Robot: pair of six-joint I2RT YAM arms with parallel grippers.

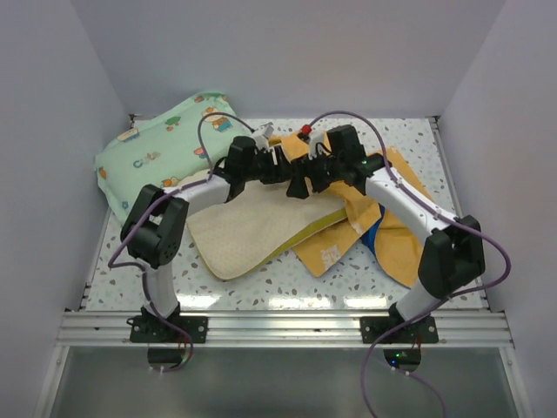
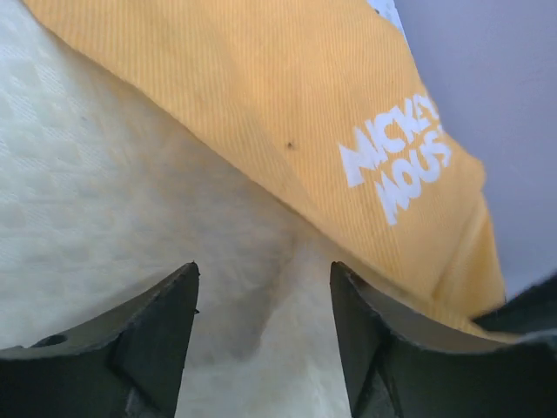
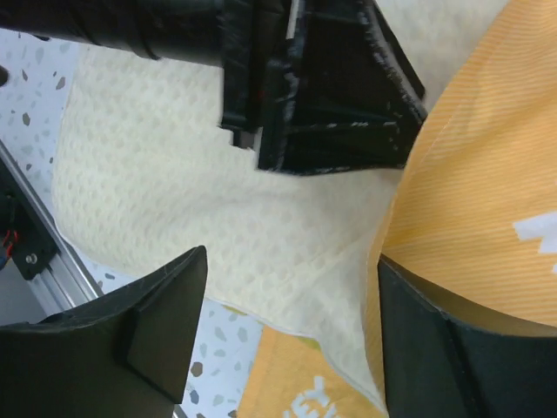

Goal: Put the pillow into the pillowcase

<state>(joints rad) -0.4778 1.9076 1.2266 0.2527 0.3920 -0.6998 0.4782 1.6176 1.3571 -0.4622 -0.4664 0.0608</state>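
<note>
The cream pillow lies on the table in front of the left arm, its far right end tucked under the orange-yellow pillowcase. My left gripper and right gripper meet above that spot. In the left wrist view the left gripper stands open over the pillow, with the pillowcase and its white lettering just beyond. In the right wrist view the right gripper is open over the pillow, nothing between its fingers; the pillowcase touches its right finger.
A mint-green cartoon-print pillow lies at the back left against the wall. White walls close in the speckled table on three sides. A metal rail runs along the near edge. The left gripper body hangs close beside the right one.
</note>
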